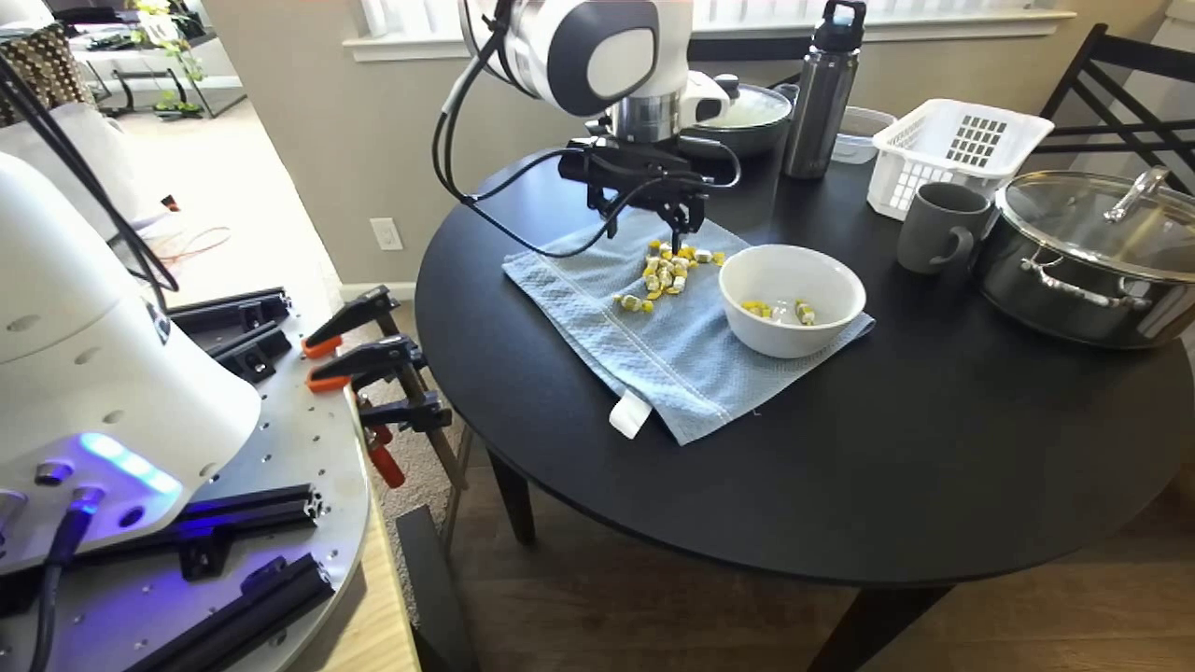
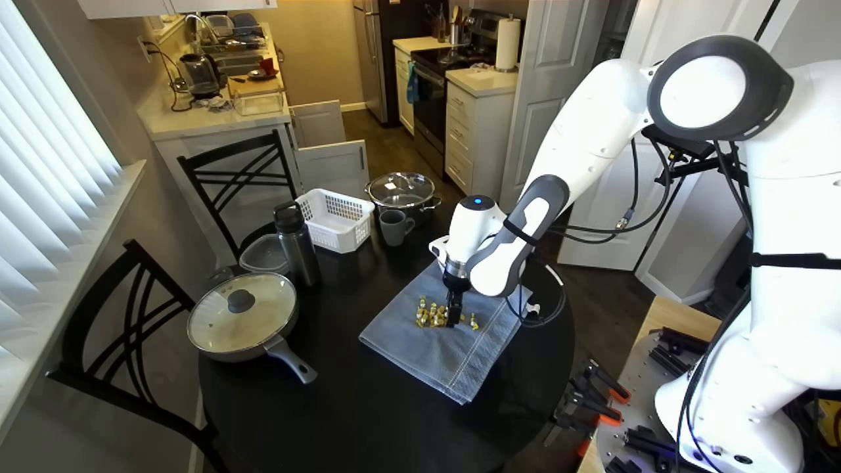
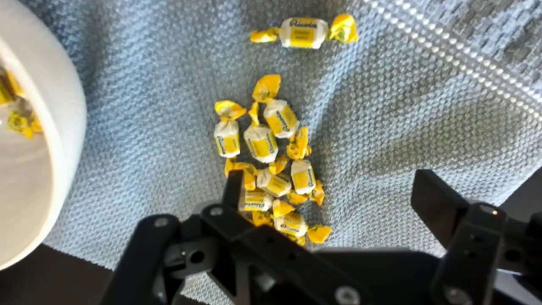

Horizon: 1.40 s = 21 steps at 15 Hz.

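On the blue towel [image 3: 148,169], close under the claw [image 3: 330,182]: a loose heap of wrapped candies [image 3: 274,182] with yellow twist ends. State of the claw, from the wrist view: spread wide, pinching nothing.

Main relation, same view: off-centre in the gap, with the heap near the finger at left [image 3: 234,190] and partly hidden behind it, but well apart from the finger at right [image 3: 436,203]. Contact between claw and candies: cannot tell. Long axis of the heap: roughly top to bottom of the view, hence crosswise to the line joining the two fingers. Within it: turned various ways, several touching. Only a single arm [image 2: 581,144], so no nearer hand to compare.

Beyond the upper end of the heap: one stray candy [image 3: 303,32], well apart, with its length running left to right, hence nearly parallel to the line between the fingers and outside the gap.

At the left edge of the wrist view, beside the heap without touching: a white bowl [image 3: 70,110], on the same towel, holding more candies [image 3: 19,123]. In both exterior views of the claw: pointed down at the heap, with exact tip height not readable.

Farther off on the dark table [image 1: 934,448]: gray mug [image 1: 938,229], glass-lidded pot [image 1: 1088,257], white basket [image 1: 962,154], steel bottle [image 1: 822,107], lidded pan [image 2: 243,318].
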### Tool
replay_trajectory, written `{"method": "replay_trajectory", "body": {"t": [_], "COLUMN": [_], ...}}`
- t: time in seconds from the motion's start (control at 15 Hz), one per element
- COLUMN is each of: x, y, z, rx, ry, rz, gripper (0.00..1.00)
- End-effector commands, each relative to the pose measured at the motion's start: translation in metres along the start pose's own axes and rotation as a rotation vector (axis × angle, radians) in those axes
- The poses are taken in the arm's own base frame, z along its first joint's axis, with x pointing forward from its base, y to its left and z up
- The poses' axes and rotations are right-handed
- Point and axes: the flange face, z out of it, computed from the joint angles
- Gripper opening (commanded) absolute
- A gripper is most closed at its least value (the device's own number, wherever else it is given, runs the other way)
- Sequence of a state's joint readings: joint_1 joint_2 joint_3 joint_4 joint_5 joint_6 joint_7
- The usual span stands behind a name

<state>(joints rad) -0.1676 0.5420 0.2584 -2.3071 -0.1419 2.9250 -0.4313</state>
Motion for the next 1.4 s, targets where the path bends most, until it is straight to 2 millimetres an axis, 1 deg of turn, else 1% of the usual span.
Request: {"method": "replay_trajectory", "body": {"t": [0.0, 0.13, 0.4, 0.8, 0.87, 0.93, 1.07, 1.13, 1.33], "x": [-0.002, -0.001, 0.006, 0.009, 0.009, 0.009, 0.008, 0.008, 0.010], "y": [0.003, 0.004, 0.010, 0.027, 0.030, 0.033, 0.034, 0.036, 0.036], "z": [0.021, 0.027, 0.037, 0.054, 0.055, 0.057, 0.059, 0.058, 0.054], "rx": [0.021, 0.022, 0.005, -0.009, -0.013, -0.014, -0.014, -0.016, -0.023], "ry": [-0.039, -0.044, -0.045, -0.063, -0.061, -0.062, -0.062, -0.060, -0.054], "rz": [-0.018, -0.022, -0.027, -0.004, -0.001, 0.001, 0.003, 0.003, 0.000], "gripper": [1.00, 1.00, 1.00, 1.00, 0.75, 0.73, 0.60, 0.53, 0.35]}}
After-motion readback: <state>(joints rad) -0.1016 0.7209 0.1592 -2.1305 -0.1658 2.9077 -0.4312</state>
